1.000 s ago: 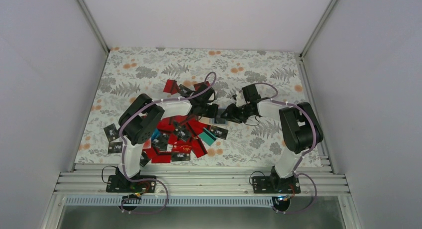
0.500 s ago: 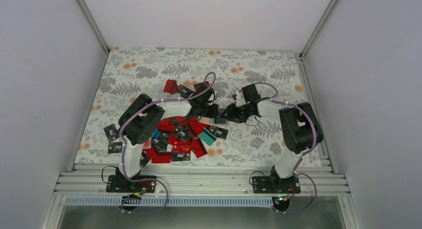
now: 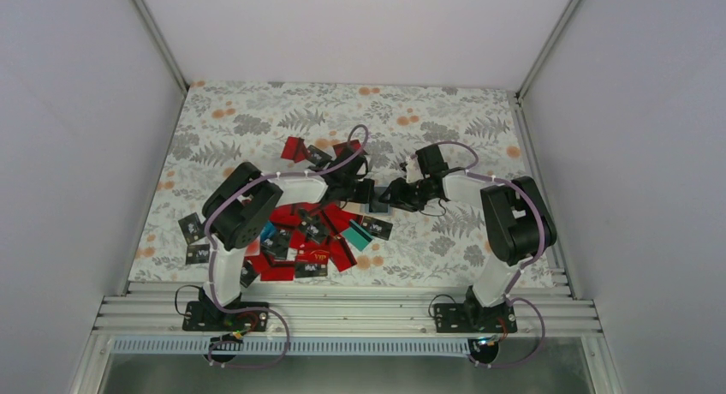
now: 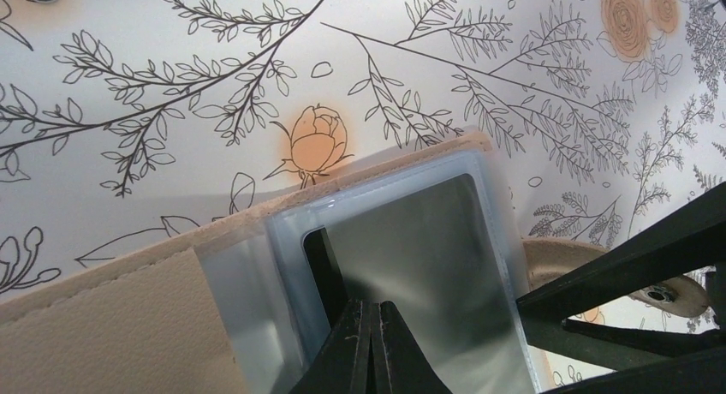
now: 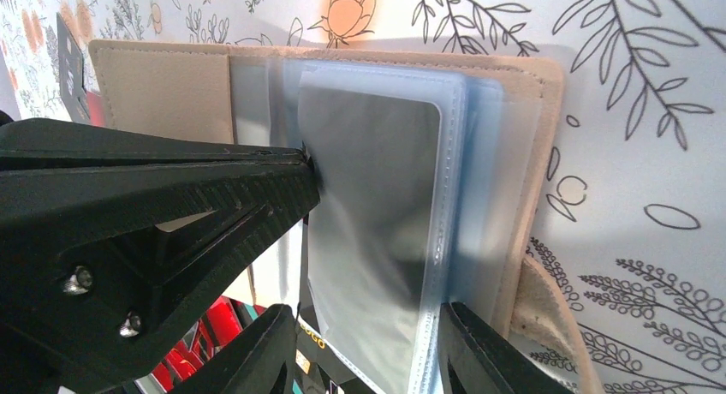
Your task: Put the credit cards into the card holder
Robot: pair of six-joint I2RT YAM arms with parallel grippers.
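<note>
As I look down from the overhead camera, the floral tablecloth (image 3: 257,120) covers the whole table. The heap of credit cards (image 3: 312,240) lies on its near-left part, mostly red with some black and one teal. The left gripper (image 4: 372,313) and the right gripper (image 5: 364,351) meet nose to nose at the far right edge of that heap. Between them the tan card holder (image 5: 158,94) lies opened flat on the cloth, its clear sleeves (image 4: 411,257) fanned upward. The left claw is clenched, its tips together and pressed against the edge of the top sleeve, though I cannot tell whether it pinches a leaf. The right claw is released, with its fingers parted on either side of the sleeves' near edge. A dark grey card (image 5: 368,205) sits inside the top sleeve.
</note>
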